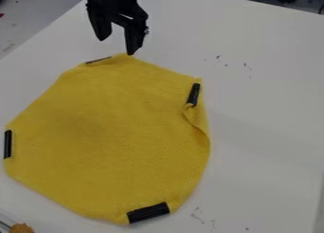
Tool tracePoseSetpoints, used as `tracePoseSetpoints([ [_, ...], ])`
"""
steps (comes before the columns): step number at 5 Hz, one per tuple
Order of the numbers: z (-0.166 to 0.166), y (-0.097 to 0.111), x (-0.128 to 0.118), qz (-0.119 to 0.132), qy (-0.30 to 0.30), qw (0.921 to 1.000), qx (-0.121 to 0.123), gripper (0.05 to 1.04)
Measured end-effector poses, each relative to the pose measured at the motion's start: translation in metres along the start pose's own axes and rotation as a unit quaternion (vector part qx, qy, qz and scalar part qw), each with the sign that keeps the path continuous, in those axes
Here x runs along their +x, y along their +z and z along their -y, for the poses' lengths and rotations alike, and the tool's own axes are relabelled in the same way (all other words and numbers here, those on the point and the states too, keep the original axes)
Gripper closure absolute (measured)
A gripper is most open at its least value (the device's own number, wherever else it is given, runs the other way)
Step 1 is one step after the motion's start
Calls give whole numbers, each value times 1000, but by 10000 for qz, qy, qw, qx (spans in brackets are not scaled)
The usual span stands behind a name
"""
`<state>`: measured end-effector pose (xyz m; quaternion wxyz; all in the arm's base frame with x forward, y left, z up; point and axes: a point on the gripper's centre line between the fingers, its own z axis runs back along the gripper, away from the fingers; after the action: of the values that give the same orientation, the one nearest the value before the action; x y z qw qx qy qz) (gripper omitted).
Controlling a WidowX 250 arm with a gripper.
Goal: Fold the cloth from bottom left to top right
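The black two-finger gripper [117, 47] hangs near the top edge of the view, left of the middle, at the upper end of the cloth. Its fingers [133, 38] are spread, with a gap between their tips and nothing pinched there. The tip on the right of the view looks just beside the cloth's upper edge; whether it touches the fabric cannot be told.

The soft yellow cloth [101, 128] lies spread in one broad, roughly rounded sheet across the left and middle of the white table [265, 128]. Four short black strips sit at its rim: a thin one [99, 60] at the upper left, an upright one [7, 144] at the left edge, a slanting one [193, 94] at the upper right, and a wider one [148, 212] at the bottom. Just below the upper-right strip, a small crease curls along the edge of the cloth.

Small dark marks [218, 57] dot the table to the right of the cloth's upper part, and faint scuffs [199, 216] lie near its lower right. An orange-brown object [22, 228] shows partly in the bottom left corner.
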<state>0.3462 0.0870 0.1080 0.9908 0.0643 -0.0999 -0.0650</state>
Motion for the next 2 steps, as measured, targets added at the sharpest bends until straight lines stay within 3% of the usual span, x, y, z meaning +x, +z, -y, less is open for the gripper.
tracePoseSetpoints([
  [1, 3, -11, -6, -165, 32, 9998, -62, 83],
  [2, -12, -10, -34, -151, 616, 9980, 17, 83],
])
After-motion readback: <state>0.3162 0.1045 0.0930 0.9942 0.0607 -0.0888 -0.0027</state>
